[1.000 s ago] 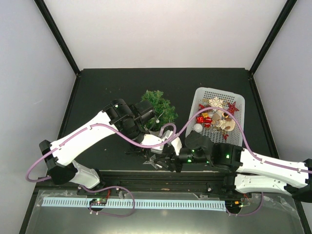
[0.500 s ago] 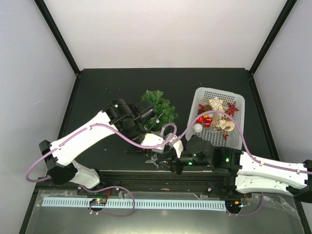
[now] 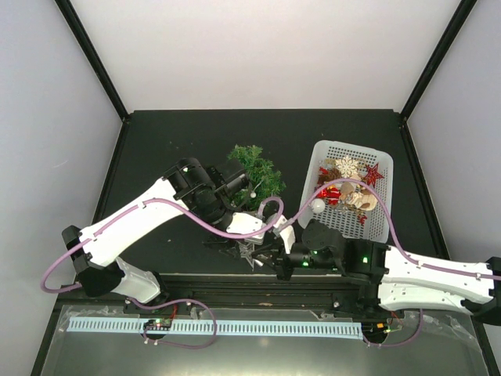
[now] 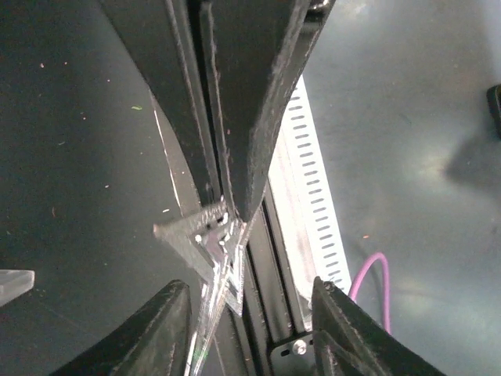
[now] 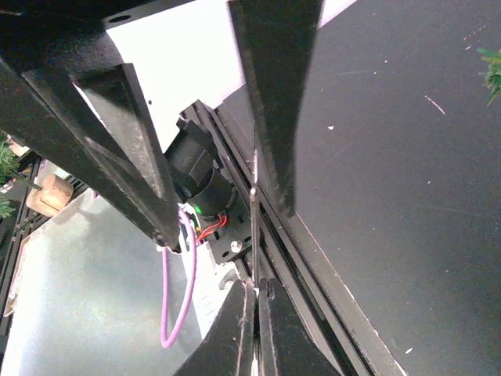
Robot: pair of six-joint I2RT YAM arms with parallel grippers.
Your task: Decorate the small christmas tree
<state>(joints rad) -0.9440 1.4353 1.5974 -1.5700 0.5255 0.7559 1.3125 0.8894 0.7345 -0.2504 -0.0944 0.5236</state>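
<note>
The small christmas tree (image 3: 255,172) stands mid-table, dark green and bushy, with one white ball on it. My right gripper (image 3: 263,255) is shut on a silver star ornament (image 3: 250,252) near the table's front edge. In the right wrist view my right gripper (image 5: 257,287) pinches the star edge-on (image 5: 253,223). My left gripper (image 3: 237,244) is open. In the left wrist view my left gripper (image 4: 249,286) has a finger on either side of the star (image 4: 205,235), not touching it. The right gripper's fingers (image 4: 250,94) come in from above.
A white mesh basket (image 3: 374,223) of red, gold and white ornaments stands right of the tree. A black rail (image 3: 235,283) runs along the table's front edge, with a white slotted strip (image 3: 219,325) and purple cables (image 3: 188,329) below it.
My right gripper has moved slightly right with the star, bringing it between my left gripper's open fingers. The left arm has shifted slightly. The tree and basket have not moved.
</note>
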